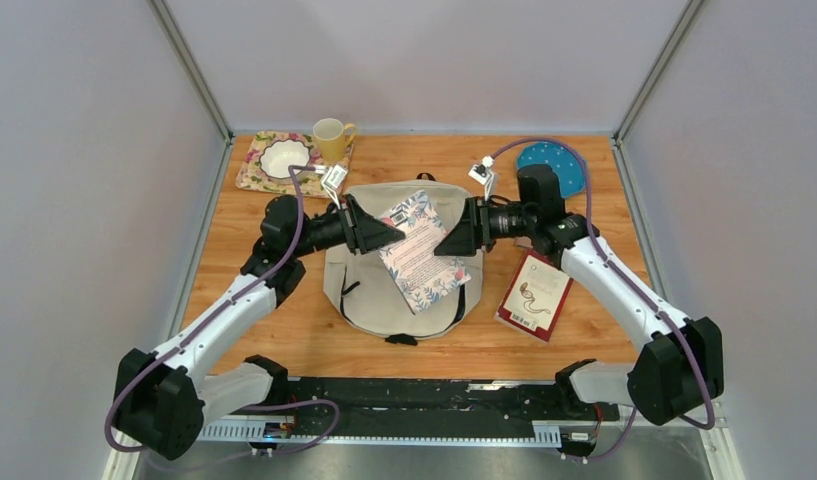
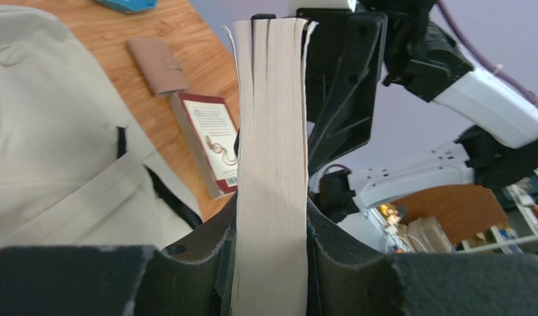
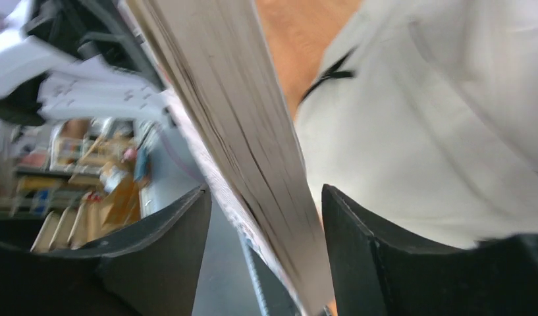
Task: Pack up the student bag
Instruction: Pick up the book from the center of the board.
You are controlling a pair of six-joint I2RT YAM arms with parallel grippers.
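Pale grey walls (image 1: 404,60) in an aluminium frame close off a wooden table (image 1: 304,335) on three sides. Blurred, cluttered shelving (image 3: 68,171) shows past the fingers in both wrist views.

The student bag (image 1: 374,300) lies flat on the wood directly beneath both sets of jaws, with its black top loop away from the arm bases. Above it, a floral-covered book (image 1: 416,255) spans the space between the two grippers.

The left gripper (image 1: 392,235) is clamped on one edge of the book, its pads pressed against both covers. The right gripper (image 3: 265,191) stands partly open around the opposite edge. The pages lean towards one finger, with clear air on the other side, so this gripper has no grip.

Outward of the right jaws and nearer the arm bases, a red book (image 1: 534,293) rests on the table just beside the bag. A blue dotted plate (image 1: 552,165) sits beyond those jaws. Beyond the left jaws, a yellow mug (image 1: 332,138) stands beside a white bowl (image 1: 284,157) on a floral mat (image 1: 252,175).
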